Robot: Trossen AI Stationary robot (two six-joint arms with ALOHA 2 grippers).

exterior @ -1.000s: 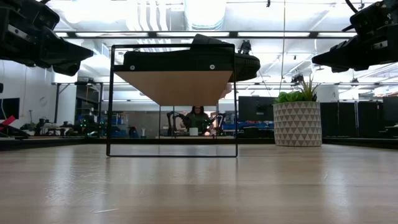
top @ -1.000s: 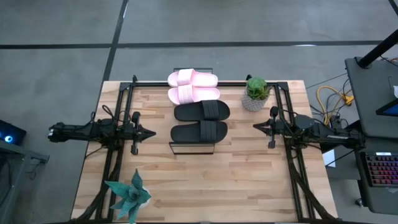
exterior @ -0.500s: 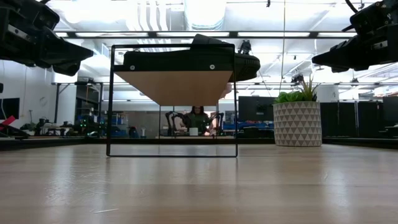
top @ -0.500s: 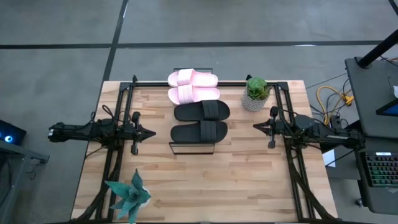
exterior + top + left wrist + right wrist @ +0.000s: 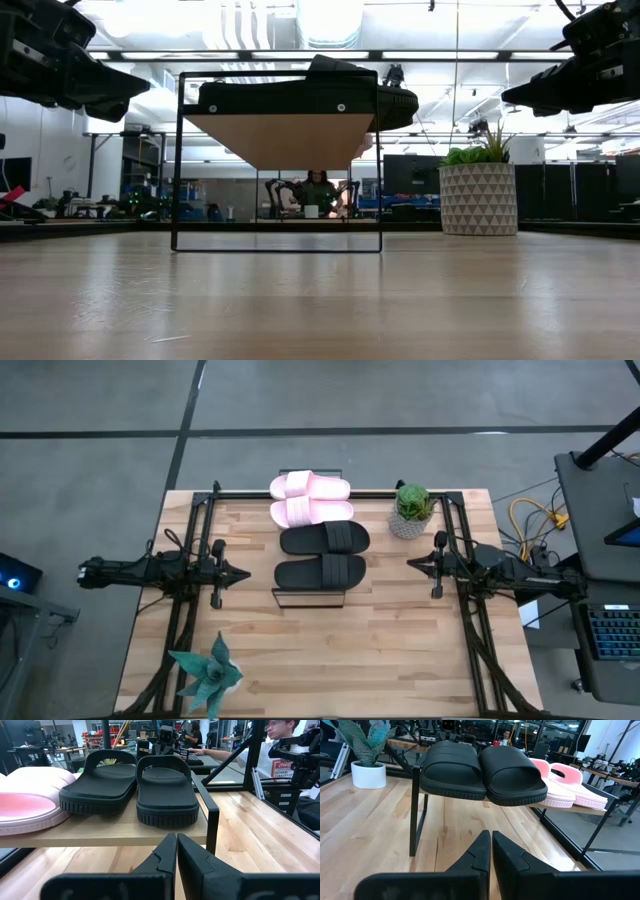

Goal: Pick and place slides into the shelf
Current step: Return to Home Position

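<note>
all four slides lay crosswise on the shelf (image 5: 280, 140), which stood at the far middle of the table (image 5: 400, 650). from above we saw the two pink slides (image 5: 311, 488) side by side on the far part of the plank. the two black slides (image 5: 324, 538) sat side by side on the near part, next to the pink pair. the left gripper (image 5: 243, 573) hung over the table to the shelf's left, fingers pressed together on nothing. the right gripper (image 5: 410, 564) faced it from the shelf's right, fingers likewise together and empty. a green plant in a patterned pot (image 5: 411, 510) stood by the shelf's far right, and a teal plant in a white pot (image 5: 207, 672) at the table's near left corner. beyond the table we made out an office under strip lights, where a person (image 5: 320, 190) sat at a desk.
</note>
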